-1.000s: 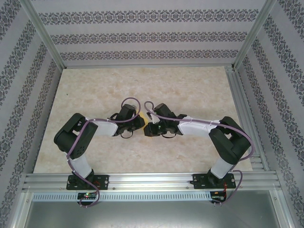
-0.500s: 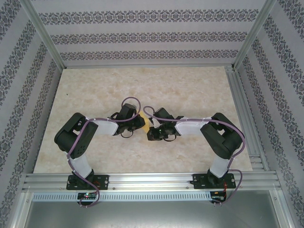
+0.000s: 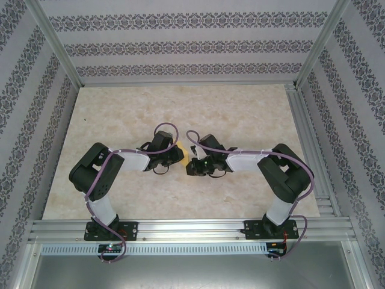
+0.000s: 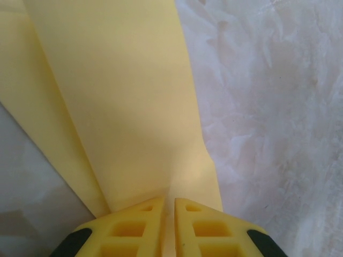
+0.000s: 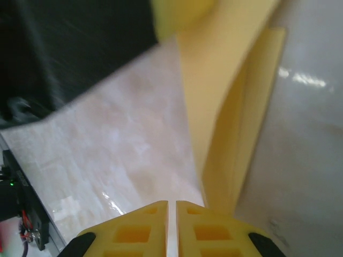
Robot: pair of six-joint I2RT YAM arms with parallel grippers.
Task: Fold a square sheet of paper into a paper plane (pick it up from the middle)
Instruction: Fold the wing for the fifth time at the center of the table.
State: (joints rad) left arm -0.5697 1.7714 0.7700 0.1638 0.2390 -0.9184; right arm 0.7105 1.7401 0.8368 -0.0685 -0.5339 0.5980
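At the centre of the table (image 3: 120, 108), both arms meet at the folded yellow paper (image 4: 123, 96).
My left end effector (image 4: 169, 202) is pinched together on the paper's creased end, its layers spreading away from it. My right end effector (image 5: 172, 204) is closed almost to touching, with the paper just beside its tip; I cannot tell whether it grips.

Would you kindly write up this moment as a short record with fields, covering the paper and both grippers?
paper: yellow paper, folded into layers, with a crease running toward the left fingertips
left: left gripper shut on the paper's near end
right: right gripper shut, paper edge just beside its fingertips; whether it grips the paper cannot be told
surface: marble-patterned table
layout: both grippers meet at mid-table, tips facing, paper between them
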